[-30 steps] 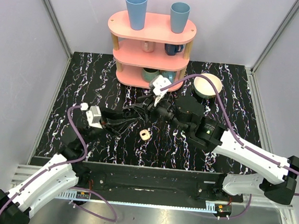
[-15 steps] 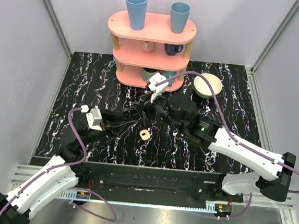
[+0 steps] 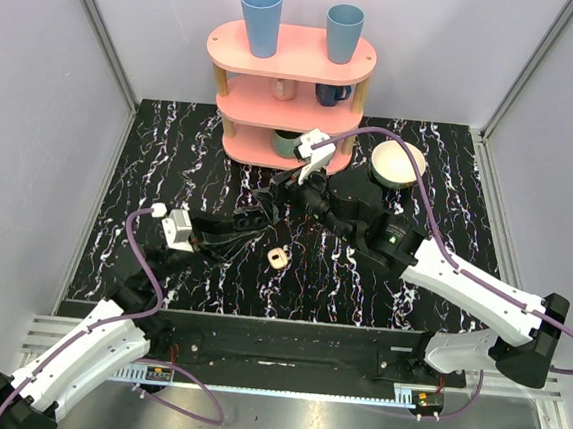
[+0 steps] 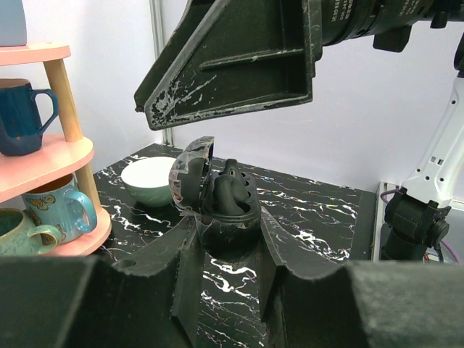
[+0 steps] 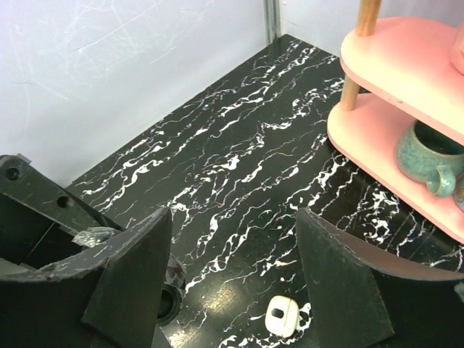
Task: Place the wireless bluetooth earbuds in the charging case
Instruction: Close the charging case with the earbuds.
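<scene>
Pale walls enclose a black marbled table (image 3: 170, 164), which I view from above and from both wrists. At the far edge stands a pink three-tier shelf (image 3: 291, 49), with two blue cups (image 3: 261, 17) on its top tier and mugs (image 5: 428, 156) on the lower tiers. Both arms reach in towards the middle of the table, just in front of the shelf.

I find the right gripper (image 5: 232, 239) open: its two fingers stand wide apart with nothing between them. From the left wrist I see one of its fingers hanging above the left gripper's load, apart from it.

The left gripper (image 4: 226, 232) is clamped on the charging case, a black rounded pod (image 4: 221, 199) that has a clear hinged lid standing open. A dark shape sits inside the pod, but I cannot identify it.

A round cream bowl (image 3: 398, 164) rests on the table to the right of the shelf, beyond the right arm.

A small white piece lies alone on the table, nearer the arm bases than both grippers and touched by neither. From the right wrist it shows one darker hollow. I cannot tell whether that hollow is filled, and I cannot pick out the wireless bluetooth earbuds in any view.
</scene>
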Controlling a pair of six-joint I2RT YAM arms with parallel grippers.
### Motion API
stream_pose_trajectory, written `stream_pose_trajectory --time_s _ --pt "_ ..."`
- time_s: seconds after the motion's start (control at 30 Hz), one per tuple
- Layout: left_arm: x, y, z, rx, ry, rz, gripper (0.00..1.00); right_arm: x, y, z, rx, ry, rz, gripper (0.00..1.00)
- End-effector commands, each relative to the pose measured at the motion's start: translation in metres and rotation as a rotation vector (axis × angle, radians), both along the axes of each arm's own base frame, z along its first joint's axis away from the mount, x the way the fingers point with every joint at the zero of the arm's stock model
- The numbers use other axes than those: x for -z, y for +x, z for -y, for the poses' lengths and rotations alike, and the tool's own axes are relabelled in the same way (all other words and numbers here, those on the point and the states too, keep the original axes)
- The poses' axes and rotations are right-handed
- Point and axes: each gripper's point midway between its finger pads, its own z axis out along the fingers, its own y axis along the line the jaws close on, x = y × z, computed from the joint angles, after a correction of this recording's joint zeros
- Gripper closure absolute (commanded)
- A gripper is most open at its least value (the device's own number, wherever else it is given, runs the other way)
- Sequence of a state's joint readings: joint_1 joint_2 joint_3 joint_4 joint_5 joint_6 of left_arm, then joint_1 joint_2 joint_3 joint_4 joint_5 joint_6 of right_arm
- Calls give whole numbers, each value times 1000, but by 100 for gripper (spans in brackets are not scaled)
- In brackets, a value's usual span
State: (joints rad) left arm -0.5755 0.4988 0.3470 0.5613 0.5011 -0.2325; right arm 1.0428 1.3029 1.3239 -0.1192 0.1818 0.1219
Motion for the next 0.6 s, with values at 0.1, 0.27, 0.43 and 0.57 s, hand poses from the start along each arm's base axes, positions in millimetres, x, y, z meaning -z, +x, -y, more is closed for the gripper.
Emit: stream_pose_trajectory --time_s 0.1,0.27,0.43,0.57 --pt "-27 -7 -5 -7 -45 77 100 -32 -26 -11 -171 71 28 24" --pt "-28 -3 -6 -23 -46 75 100 -24 -40 -15 -249 57 17 25" --pt "-26 3 -7 -45 -48 46 100 -27 -40 -4 -228 68 60 24" --pt "-23 4 -6 -42 -41 37 100 -31 -35 4 -182 81 82 24"
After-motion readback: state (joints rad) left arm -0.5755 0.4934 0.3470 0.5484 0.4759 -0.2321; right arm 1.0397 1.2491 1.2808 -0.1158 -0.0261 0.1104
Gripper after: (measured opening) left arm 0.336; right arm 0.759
